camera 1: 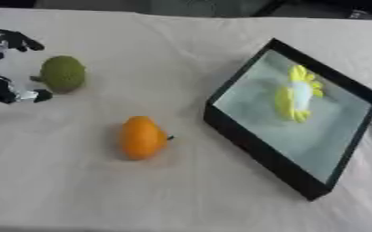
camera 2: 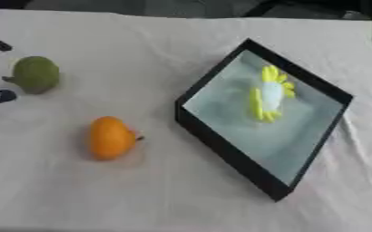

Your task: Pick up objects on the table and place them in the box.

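The left hand (camera 1: 7,68) comes in at the table's 9 o'clock edge with its fingers spread wide, one set above and one below, clasping nothing. The green fruit (camera 1: 63,74) lies just beside that opening, toward 3 o'clock from the palm, with a bare strip of cloth between fingertips and skin; whether they touch I cannot tell for sure, but they look apart. Its stem end points back at the hand, so its long axis runs roughly 9 to 3. The orange fruit (camera 1: 141,137) lies well apart, toward 5 o'clock from the green one, lying long from 9 to 3. The box (camera 1: 261,149), black-walled and tilted, sits at the 3 o'clock side with a yellow and white thing (camera 1: 297,94) already inside. The right hand shows in neither view. My reading is that the left hand is nearer and the green fruit is its target.
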